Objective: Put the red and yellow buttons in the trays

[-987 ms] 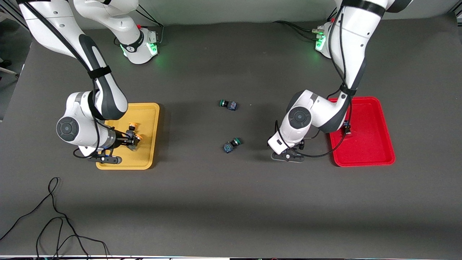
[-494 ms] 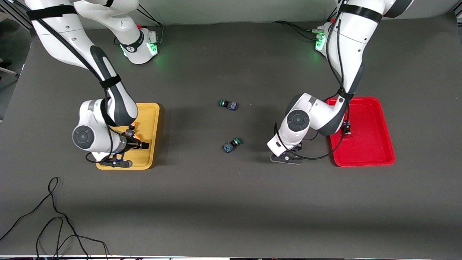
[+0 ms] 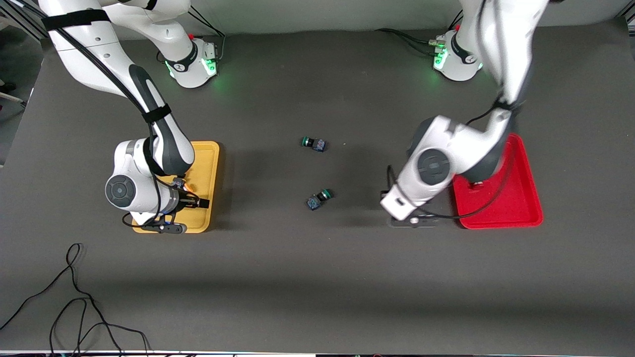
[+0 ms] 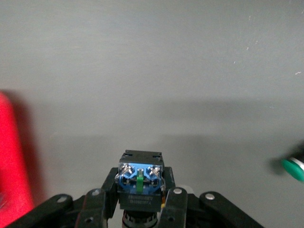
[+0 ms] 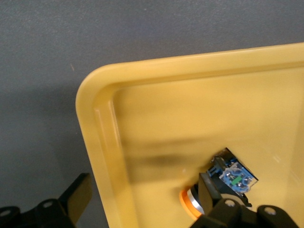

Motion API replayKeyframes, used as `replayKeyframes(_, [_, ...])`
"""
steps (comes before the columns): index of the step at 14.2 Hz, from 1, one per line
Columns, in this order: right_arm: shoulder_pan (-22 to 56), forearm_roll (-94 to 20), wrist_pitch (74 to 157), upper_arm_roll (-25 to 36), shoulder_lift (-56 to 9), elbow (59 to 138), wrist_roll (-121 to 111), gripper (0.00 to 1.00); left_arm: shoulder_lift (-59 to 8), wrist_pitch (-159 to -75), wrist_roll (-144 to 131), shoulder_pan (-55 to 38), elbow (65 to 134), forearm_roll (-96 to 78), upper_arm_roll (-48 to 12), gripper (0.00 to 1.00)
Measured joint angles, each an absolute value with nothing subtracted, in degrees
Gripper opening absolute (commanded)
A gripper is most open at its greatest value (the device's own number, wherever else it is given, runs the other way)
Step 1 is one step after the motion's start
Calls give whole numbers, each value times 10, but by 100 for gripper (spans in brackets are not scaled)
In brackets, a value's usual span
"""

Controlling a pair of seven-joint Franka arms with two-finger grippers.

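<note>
Blue-based button [image 4: 140, 183] in left gripper [image 4: 140, 209] (clamped)

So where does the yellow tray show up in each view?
Front view: the yellow tray lies at the right arm's end of the table, partly under that arm.
Right wrist view: its rounded corner and rim fill most of the picture.
Left wrist view: not in it.
Shared landmark: the orange-capped button lying in the tray, beside the open right gripper.
</note>
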State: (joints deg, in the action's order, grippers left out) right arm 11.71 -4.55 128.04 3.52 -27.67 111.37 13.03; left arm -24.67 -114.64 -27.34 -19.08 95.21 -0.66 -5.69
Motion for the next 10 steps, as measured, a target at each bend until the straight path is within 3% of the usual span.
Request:
replayKeyframes(3, [119, -46, 1268, 35, -274, 1108, 130, 100, -165, -1035, -213, -103, 958, -15, -53, 14])
replayKeyframes(5, [118, -46, 1237, 40, -256, 1090, 130, 100, -137, -1018, -136, -21, 979, -13, -49, 14])
replayKeyframes(8, [116, -46, 1135, 60, -195, 1033, 130, 100, -123, -1077, -31, 88, 1041, 18, -45, 14])
replayKeyframes(10, [116, -45, 1048, 84, -150, 990, 130, 100, -128, -1184, -6, 121, 1109, 44, -45, 15])
